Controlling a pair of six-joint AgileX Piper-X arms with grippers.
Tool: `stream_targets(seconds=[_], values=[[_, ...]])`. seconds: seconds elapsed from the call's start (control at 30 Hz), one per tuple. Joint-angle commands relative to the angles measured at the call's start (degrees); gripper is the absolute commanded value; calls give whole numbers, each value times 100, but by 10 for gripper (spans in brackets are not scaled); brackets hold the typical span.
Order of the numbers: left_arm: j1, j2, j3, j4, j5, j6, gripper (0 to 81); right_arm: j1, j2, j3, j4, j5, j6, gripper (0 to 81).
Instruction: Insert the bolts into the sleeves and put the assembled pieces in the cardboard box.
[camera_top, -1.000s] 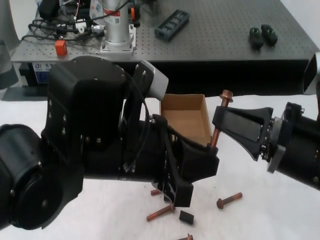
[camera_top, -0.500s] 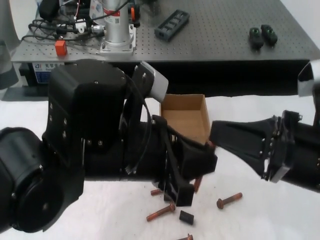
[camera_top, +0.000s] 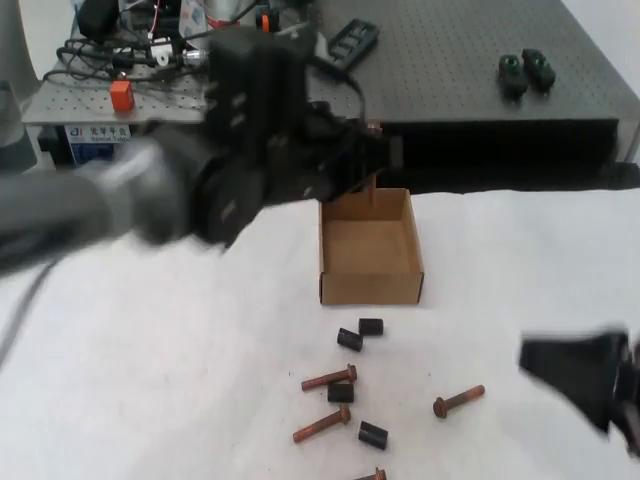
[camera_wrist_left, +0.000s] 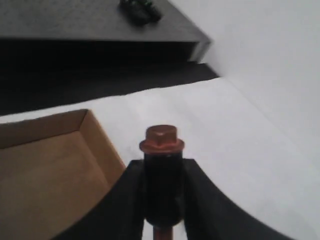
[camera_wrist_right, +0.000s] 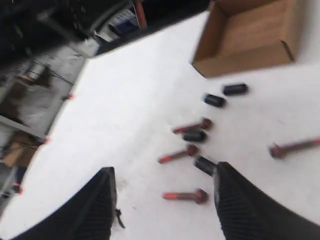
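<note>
**Left fingers grip a bolted sleeve at the box; right fingers spread over the counter**

On my left wrist feed, the left fingers (camera_wrist_left: 122, 202) are clamped on a black sleeve (camera_wrist_left: 161, 185), one on each side. A copper bolt (camera_wrist_left: 161, 139) runs through it. Its hex head sits just above the sleeve's top end, and a bit of shank shows below. The piece stands upright beside one wall of the cardboard box (camera_wrist_left: 102, 145). From the high camera that arm is a blur above the box's far rim. I cannot tell whether the piece hangs inside the rim or just beyond it.

The right fingers (camera_wrist_right: 97, 210) are spread wide with nothing between them. They sit low over the white counter (camera_top: 150, 350) at its near right, well apart from the box.

On the counter in front of the box lie four loose bolts (camera_top: 330, 378) and four loose sleeves (camera_top: 371, 326). Two sleeves lie side by side near the box's front wall, and the other two lie among the bolts. One bolt lies apart from the rest, toward the right fingers.
</note>
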Motion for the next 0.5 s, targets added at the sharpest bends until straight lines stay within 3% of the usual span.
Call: stream_targets(seconds=[0.0, 0.23, 0.47], values=[[151, 1641, -2022, 1463, -305, -111, 7, -32, -240, -4, 1495, 920, -866, 430], [148, 3771, -4879, 3171, -304, 23, 19, -32, -227, -4, 1933, 1357, -1056, 430], [148, 4750, -6259, 4255, -298, -72, 211, -32, -227, -4, 1691, 1755, -1102, 430]])
